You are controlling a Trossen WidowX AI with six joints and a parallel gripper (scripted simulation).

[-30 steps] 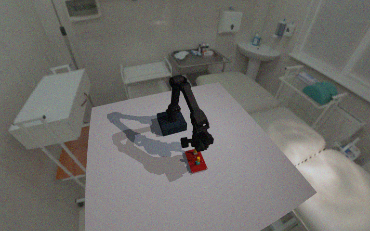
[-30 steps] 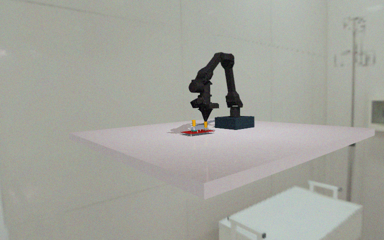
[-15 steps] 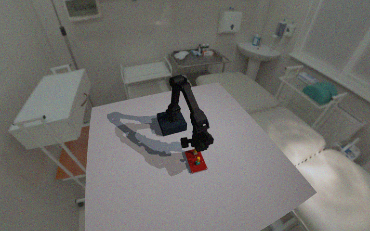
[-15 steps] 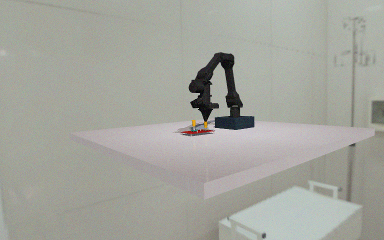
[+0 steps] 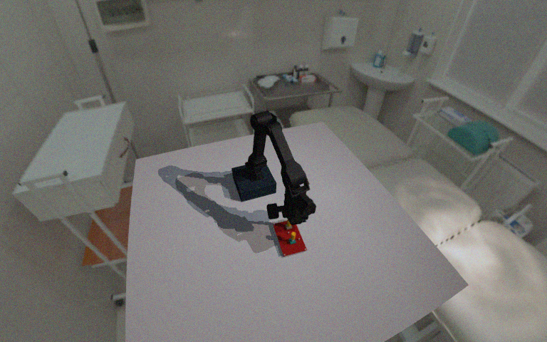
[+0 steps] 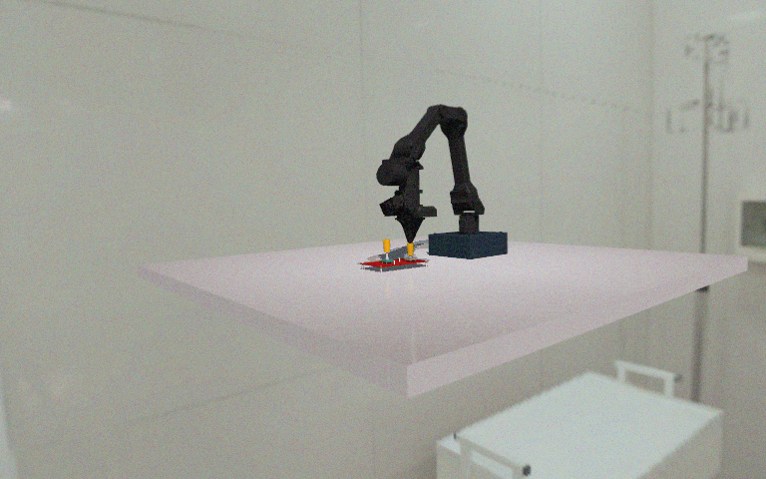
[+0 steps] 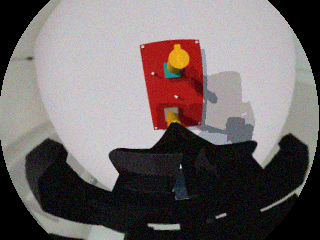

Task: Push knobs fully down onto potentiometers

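Note:
The red circuit board (image 5: 297,249) (image 6: 369,263) (image 7: 160,90) stands on short legs on the table. A yellow knob (image 5: 293,235) (image 6: 386,245) (image 7: 178,59) stands upright over the teal potentiometer (image 5: 292,241) (image 6: 387,260) (image 7: 170,74), with bare shaft visible between them. The other yellow knob (image 5: 288,226) (image 6: 410,250) (image 7: 172,118) is on the beige potentiometer (image 7: 171,110), nearer the arm base; it sits lower, with little or no gap visible. My gripper (image 6: 410,241) (image 7: 174,126) is shut and empty. Its tips point down at this knob's top, seemingly touching; they hide part of it in the wrist view.
The dark blue arm base (image 5: 254,187) (image 6: 467,244) stands on the table behind the board. Small white pins (image 7: 153,73) (image 7: 176,96) stick up from the board near the potentiometers. The arm's shadow falls beside the board.

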